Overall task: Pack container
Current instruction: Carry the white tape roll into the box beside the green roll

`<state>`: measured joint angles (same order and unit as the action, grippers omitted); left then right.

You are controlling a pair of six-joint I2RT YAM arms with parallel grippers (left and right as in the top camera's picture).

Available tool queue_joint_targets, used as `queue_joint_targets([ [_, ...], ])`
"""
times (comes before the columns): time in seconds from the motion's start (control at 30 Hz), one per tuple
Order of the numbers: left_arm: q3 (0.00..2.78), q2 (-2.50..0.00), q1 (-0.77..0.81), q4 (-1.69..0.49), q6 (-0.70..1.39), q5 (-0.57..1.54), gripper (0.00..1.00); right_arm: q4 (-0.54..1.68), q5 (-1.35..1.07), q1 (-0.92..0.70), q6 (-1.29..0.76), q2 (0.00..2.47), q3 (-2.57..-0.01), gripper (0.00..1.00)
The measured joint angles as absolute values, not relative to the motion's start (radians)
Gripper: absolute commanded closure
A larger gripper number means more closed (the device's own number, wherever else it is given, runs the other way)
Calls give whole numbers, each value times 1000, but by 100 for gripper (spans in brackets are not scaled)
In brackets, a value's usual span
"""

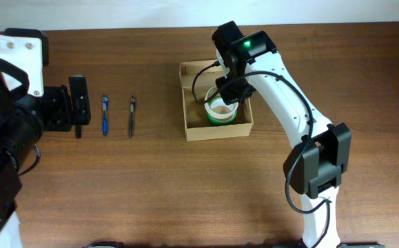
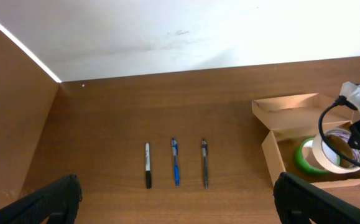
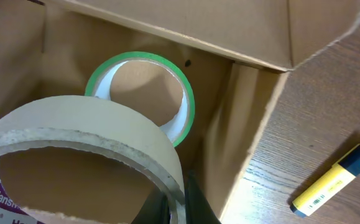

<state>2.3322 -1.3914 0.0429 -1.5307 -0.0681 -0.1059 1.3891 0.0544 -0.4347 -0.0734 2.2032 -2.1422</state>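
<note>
1. Your container, a small light-brown cardboard box [image 1: 218, 131], sits near the middle of the brown wooden table [image 1: 151, 186] with its flap lid open.
2. Your right gripper [image 1: 224, 98] is over the box. Its fingers [image 3: 186, 202] are pinched tight on the wall of a wide beige masking-tape roll [image 3: 86, 140], which hangs tilted above the inside of the box.
3. A green-edged tape roll [image 3: 141, 93] lies flat on the box floor, partly under the beige one.
4. Your left gripper [image 1: 80, 103] is at the table's left side, well apart from the box. Its black fingers [image 2: 52, 199] are spread wide with nothing between them.
5. Three pens lie side by side and parallel on the table, left of the box: a white marker with a black cap [image 2: 147, 165], a blue pen [image 2: 175, 163] and a dark grey pen [image 2: 204, 164].
6. In the right wrist view, a yellow highlighter with a blue cap [image 3: 335, 180] lies on the table just outside the box wall.
</note>
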Motion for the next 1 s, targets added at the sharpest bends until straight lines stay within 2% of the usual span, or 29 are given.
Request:
queue_joint_targets([
  [0.6, 2332, -1391, 43, -1535, -68, -105, 1, 1347, 55, -423, -66, 2288, -2142, 96],
  [1.0, 2332, -1391, 43, -1538, -68, -105, 1, 1339, 56, -339, -62, 2290, -2066, 96],
])
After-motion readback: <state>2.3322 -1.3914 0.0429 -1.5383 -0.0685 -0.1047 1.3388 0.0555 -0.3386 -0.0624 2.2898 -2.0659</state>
